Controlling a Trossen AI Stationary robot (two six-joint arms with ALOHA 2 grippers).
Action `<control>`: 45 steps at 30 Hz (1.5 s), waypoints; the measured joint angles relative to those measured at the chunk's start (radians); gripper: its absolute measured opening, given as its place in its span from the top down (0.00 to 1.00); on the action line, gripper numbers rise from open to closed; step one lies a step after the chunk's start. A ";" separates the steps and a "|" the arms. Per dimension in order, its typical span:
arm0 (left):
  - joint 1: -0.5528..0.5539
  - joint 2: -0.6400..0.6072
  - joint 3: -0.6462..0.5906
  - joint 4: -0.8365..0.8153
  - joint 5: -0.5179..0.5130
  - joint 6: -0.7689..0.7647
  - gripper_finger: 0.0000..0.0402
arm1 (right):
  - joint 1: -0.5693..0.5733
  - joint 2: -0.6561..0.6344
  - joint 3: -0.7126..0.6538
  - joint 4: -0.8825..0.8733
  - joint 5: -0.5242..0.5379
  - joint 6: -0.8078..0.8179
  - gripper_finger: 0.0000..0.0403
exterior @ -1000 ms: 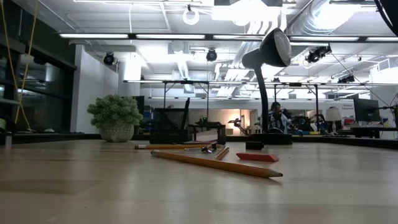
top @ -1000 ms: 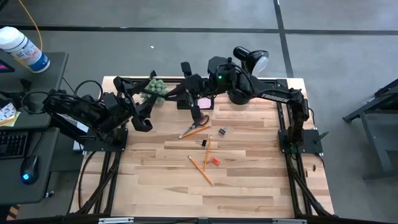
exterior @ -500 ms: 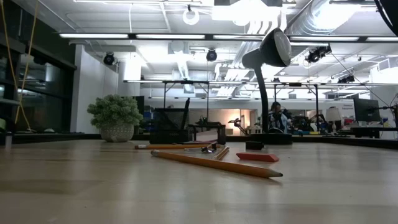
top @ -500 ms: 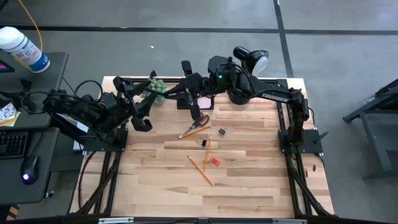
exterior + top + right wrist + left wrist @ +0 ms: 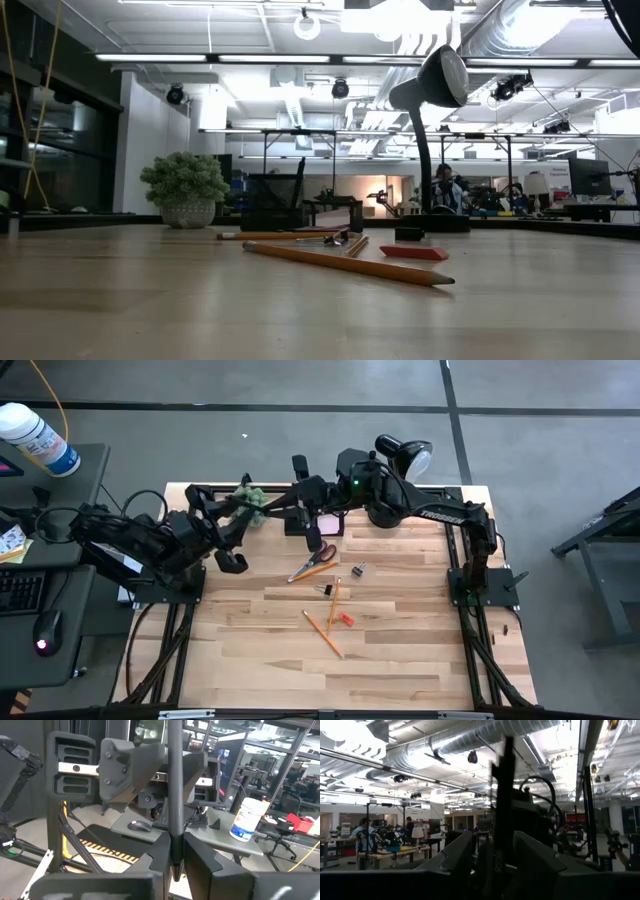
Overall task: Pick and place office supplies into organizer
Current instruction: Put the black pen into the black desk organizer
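Note:
My right gripper (image 5: 308,495) is raised over the table's far edge and is shut on a dark pen (image 5: 175,780). My left gripper (image 5: 240,508) faces it, open. In the left wrist view its fingers stand on either side of the pen (image 5: 506,805); whether they touch it, I cannot tell. The black organizer (image 5: 298,522) stands by the pink sticky pad (image 5: 327,524). Orange-handled scissors (image 5: 313,564), three pencils (image 5: 323,632), a red eraser (image 5: 345,619) and dark clips (image 5: 358,570) lie flat on the table. My right gripper pinches the dark pen between its two fingers at one end (image 5: 175,857). The rest of the pen rises out past the fingertips, in front of my left gripper's open jaws. The pen is lifted clear of the table.
A black desk lamp (image 5: 402,455) and a green plant (image 5: 250,500) stand at the far edge, close to both grippers. The near half of the wooden table (image 5: 400,660) holds only the pencils and the eraser. In the low view the organizer (image 5: 270,200) stands behind the long pencil (image 5: 340,262).
My left gripper has moved a little toward the table's right and far side, closer to the pen in my right gripper. The things on the table have stayed where they were.

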 joint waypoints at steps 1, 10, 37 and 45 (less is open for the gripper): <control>0.000 0.005 0.000 0.003 0.000 -0.004 0.67 | 0.000 0.000 0.000 0.000 0.000 0.000 0.90; 0.000 0.033 0.000 0.015 -0.002 -0.007 0.68 | 0.000 0.000 0.000 0.000 0.000 0.007 0.92; 0.000 0.031 0.000 0.017 -0.007 -0.005 0.93 | 0.000 0.000 0.000 -0.024 -0.001 0.023 0.92; 0.000 0.031 0.000 0.017 -0.006 -0.001 0.93 | 0.000 0.000 0.000 -0.026 -0.001 0.034 0.89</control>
